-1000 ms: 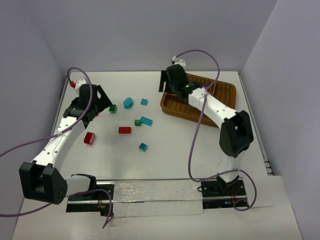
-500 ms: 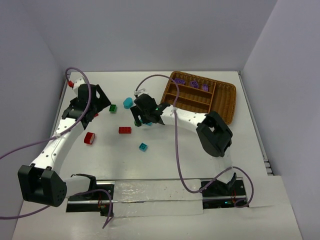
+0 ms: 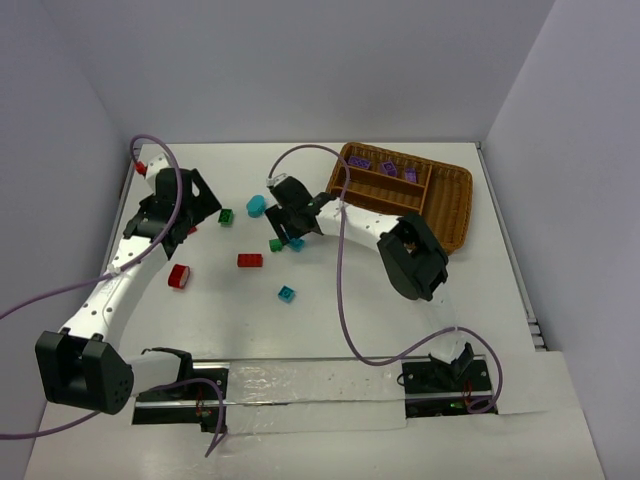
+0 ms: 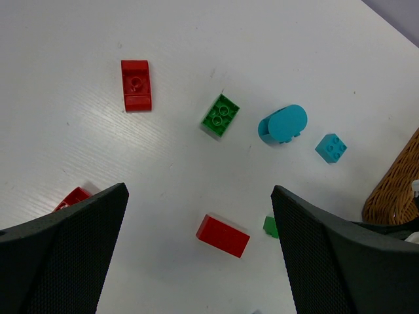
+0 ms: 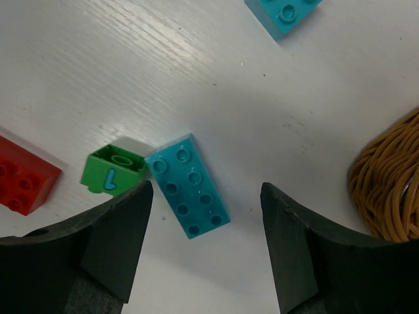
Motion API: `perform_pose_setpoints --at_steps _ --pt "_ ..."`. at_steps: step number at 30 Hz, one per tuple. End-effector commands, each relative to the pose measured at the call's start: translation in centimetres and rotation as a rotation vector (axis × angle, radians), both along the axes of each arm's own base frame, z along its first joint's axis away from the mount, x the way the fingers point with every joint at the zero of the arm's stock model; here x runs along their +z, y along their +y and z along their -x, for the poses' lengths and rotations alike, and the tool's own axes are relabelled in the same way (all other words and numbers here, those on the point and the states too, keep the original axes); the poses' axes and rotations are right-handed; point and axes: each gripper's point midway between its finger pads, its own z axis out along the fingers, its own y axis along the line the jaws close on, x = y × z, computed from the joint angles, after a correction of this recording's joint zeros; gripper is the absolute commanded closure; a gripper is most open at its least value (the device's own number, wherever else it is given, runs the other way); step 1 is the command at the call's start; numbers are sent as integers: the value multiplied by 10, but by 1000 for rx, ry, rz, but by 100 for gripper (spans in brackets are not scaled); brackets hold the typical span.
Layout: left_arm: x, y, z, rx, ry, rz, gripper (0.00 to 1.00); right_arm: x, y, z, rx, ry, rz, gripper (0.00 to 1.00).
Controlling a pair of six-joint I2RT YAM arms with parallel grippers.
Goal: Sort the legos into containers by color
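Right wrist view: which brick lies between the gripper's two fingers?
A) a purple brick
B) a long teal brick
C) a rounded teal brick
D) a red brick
B: the long teal brick lies flat, studs up, in the gap between the spread fingers of the right gripper, with a small green brick beside it on the left.

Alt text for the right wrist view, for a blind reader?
The open right gripper hangs over a long teal brick on the table, a green brick at its left corner. Red brick left, second teal brick top, wicker tray right.
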Motion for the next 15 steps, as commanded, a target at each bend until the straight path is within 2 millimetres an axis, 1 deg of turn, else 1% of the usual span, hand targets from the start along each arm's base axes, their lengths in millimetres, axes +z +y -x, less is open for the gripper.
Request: perform_pose_setpoints --at_steps 1,3,7,10,15 --pt "17 2 -6 5 -38 -14 1 -5 2 -7 36 36 -16 29" --pt "18 2 -7 5 -34 -16 1 -6 5 -4 52 53 -28 30" --pt "14 1 -8 4 -32 -10 1 -4 12 4 70 73 -91 29" --pt "12 -1 -8 -3 -33 -1 1 -4 14 5 70 74 -104 30" --pt "12 0 -7 4 -31 -5 1 -17 11 13 83 107 -90 32"
